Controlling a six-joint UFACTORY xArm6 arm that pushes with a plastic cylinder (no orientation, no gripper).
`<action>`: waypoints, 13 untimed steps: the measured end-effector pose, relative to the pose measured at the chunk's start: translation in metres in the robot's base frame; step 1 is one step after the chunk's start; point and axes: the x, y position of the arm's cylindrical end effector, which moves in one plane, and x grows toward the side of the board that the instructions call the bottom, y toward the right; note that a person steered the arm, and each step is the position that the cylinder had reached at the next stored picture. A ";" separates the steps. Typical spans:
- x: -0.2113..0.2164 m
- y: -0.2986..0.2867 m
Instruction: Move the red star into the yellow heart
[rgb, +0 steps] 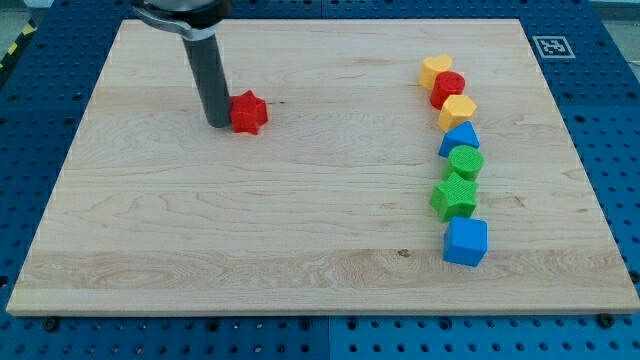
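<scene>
The red star (248, 112) lies on the wooden board at the view's upper left. My tip (219, 124) stands right against the star's left side, touching it or nearly so. The yellow heart (435, 70) sits at the view's upper right, at the top of a column of blocks, far to the right of the star.
Below the yellow heart runs a column of blocks: a red cylinder (448, 89), a yellow hexagon (458, 111), a blue triangle-like block (460, 139), a green cylinder (466, 162), a green star (455, 196) and a blue cube (465, 241). The board's edge (320, 316) runs along the view's bottom.
</scene>
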 end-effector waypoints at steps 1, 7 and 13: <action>0.010 0.024; -0.071 0.110; -0.120 0.180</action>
